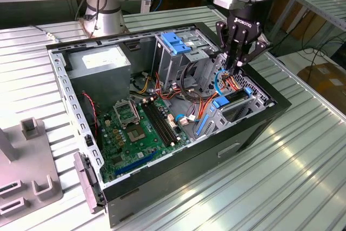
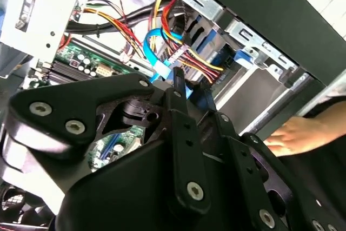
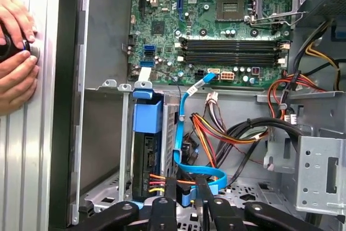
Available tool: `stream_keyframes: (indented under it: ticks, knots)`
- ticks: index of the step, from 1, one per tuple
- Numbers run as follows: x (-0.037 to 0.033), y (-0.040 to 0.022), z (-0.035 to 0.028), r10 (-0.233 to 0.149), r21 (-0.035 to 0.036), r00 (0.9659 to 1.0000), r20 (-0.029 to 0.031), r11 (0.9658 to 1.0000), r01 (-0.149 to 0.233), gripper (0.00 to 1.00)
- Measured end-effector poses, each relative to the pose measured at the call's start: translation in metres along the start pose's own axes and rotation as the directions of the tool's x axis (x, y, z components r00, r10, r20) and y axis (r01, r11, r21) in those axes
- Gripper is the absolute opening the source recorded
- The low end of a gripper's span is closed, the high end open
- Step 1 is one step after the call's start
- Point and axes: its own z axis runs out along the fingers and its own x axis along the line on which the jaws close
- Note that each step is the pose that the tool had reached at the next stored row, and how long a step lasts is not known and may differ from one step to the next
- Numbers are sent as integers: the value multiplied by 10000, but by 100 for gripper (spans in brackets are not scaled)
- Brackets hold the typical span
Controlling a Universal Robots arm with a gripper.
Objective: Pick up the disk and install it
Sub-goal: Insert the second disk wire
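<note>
End effector (image 1: 238, 64) fingers closed on a blue cable (image 3: 181, 133); disk (image 3: 146, 160) sits upright, mostly hidden in its bay.

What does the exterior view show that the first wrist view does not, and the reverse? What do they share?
The exterior view adds the grey power-supply box, the robot arm's base behind the case, and a grey fixture on the table. The first wrist view adds a person's hands beside the case. Both show the green motherboard, the blue cable and the disk on edge in its bay.
</note>
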Motion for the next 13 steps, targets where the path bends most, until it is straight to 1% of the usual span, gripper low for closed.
stream_keyframes:
  ticks: [1,2,3,4,5,6,8,9,10,11,13]
  knots:
    - [-10,-1,-3,0,-5,9999,-101,10000,0,29]
    - [-25,-1,-6,0,-11,9997,-235,10000,0,29]
    - [-42,-2,-10,1,-19,9993,-385,10000,-1,29]
    - [-67,-3,-16,-1,-28,9983,-586,10000,-1,29]
    - [-86,-4,-20,-1,-35,9974,-716,10000,-1,29]
    - [-99,-5,-23,-1,-37,9970,-777,10000,-2,29]
    - [-123,-6,-28,-1,-42,9962,-867,10000,-2,29]
    - [-132,-7,-30,-2,-43,9959,-901,10000,-2,29]
    - [-147,-8,-33,-2,-46,9955,-945,10000,-3,21]
    - [-156,-8,-35,-2,-47,9952,-975,10000,-3,16]
    - [-162,-8,-35,-2,-48,9950,-994,10000,-3,16]
